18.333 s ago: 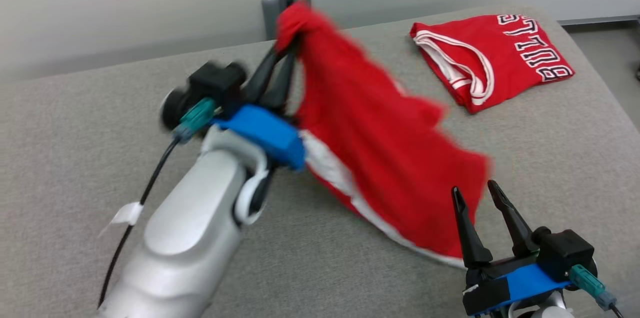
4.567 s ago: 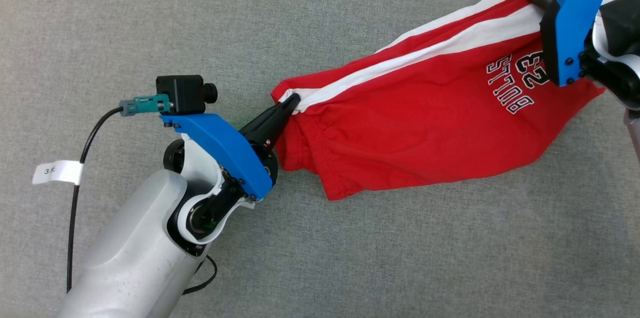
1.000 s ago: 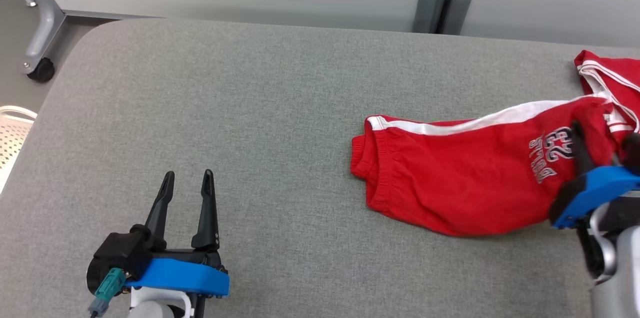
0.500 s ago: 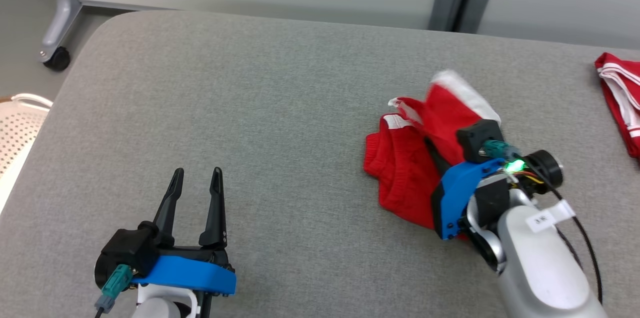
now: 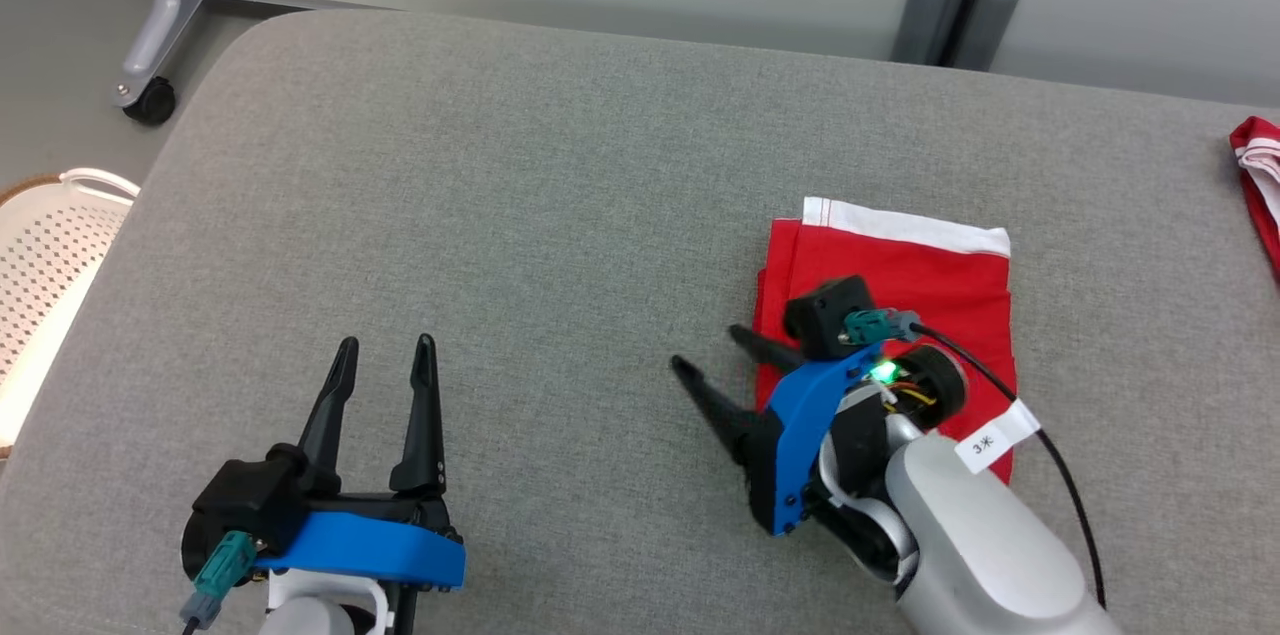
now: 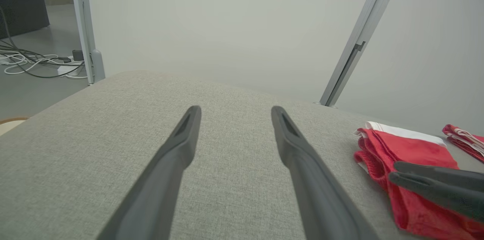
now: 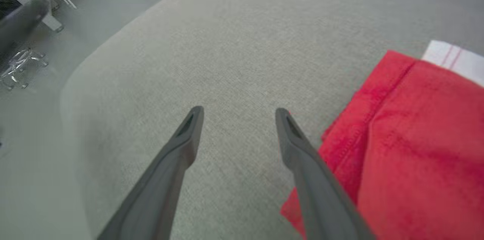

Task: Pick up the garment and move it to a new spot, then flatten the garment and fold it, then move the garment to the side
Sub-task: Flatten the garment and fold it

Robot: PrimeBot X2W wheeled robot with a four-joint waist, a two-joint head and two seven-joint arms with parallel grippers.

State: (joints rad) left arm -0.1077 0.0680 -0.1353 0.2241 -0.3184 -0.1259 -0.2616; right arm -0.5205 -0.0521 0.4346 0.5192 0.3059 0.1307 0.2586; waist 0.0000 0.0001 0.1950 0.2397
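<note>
The garment (image 5: pixel 915 280) is a pair of red shorts with a white band, folded into a rectangle on the grey table (image 5: pixel 560 215). It also lies at the right of the left wrist view (image 6: pixel 401 149) and the right wrist view (image 7: pixel 416 145). My right gripper (image 5: pixel 712 350) is open, fingers pointing left just past the garment's left edge, with nothing between them (image 7: pixel 236 113). The right wrist hides part of the fold. Open and empty, my left gripper (image 5: pixel 385 345) rests at the lower left over bare table (image 6: pixel 232 109).
A second red and white garment (image 5: pixel 1262 180) lies at the table's far right edge. A white perforated basket (image 5: pixel 50 245) stands off the left side. A wheeled frame leg (image 5: pixel 150 35) and a grey post (image 5: pixel 950 5) stand behind the table.
My right gripper carried the garment's far end over to the left, folding it in half, then opened and let go. The head camera shifted left. The left gripper moved away and down, and opened.
</note>
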